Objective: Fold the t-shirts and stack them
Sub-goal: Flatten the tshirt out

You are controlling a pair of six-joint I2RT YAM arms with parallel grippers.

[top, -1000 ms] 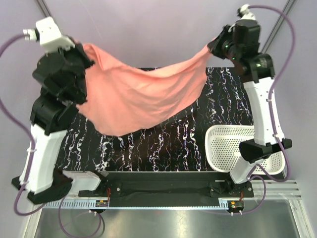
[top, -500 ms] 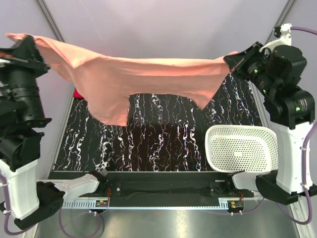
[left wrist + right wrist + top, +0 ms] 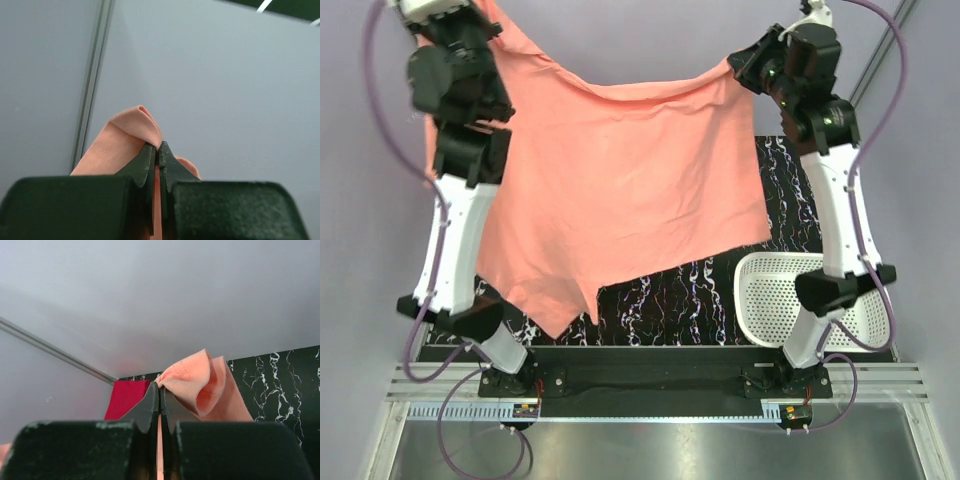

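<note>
The salmon t-shirt (image 3: pixel 620 190) hangs spread out in the air over the black marbled table (image 3: pixel 790 200). My left gripper (image 3: pixel 488 22) is shut on its top left corner and my right gripper (image 3: pixel 738 68) is shut on its top right corner. In the left wrist view the jaws (image 3: pixel 158 146) pinch a fold of salmon cloth (image 3: pixel 132 127). In the right wrist view the jaws (image 3: pixel 160 386) pinch salmon cloth (image 3: pixel 200 377). The crimson red t-shirt (image 3: pixel 124 397) lies on the table at the far side behind it; the hanging shirt hides it in the top view.
A white perforated basket (image 3: pixel 780 300) stands at the near right of the table beside the right arm's base. Grey walls close in the back and sides.
Both arms have swung in and up; the shirt, stretched out wide half a second ago, now hangs down flat as a sheet, covering most of the table's left and middle.
</note>
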